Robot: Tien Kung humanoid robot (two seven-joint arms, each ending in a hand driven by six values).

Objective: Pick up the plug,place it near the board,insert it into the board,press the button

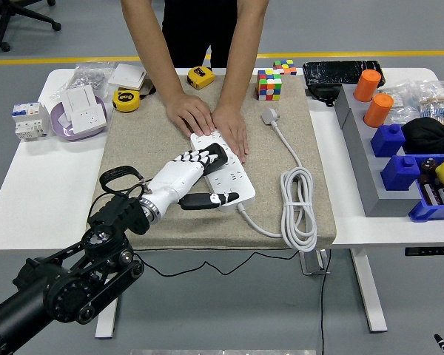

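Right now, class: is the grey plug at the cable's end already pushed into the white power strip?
No: the grey plug lies loose on the mat, apart from the power strip.
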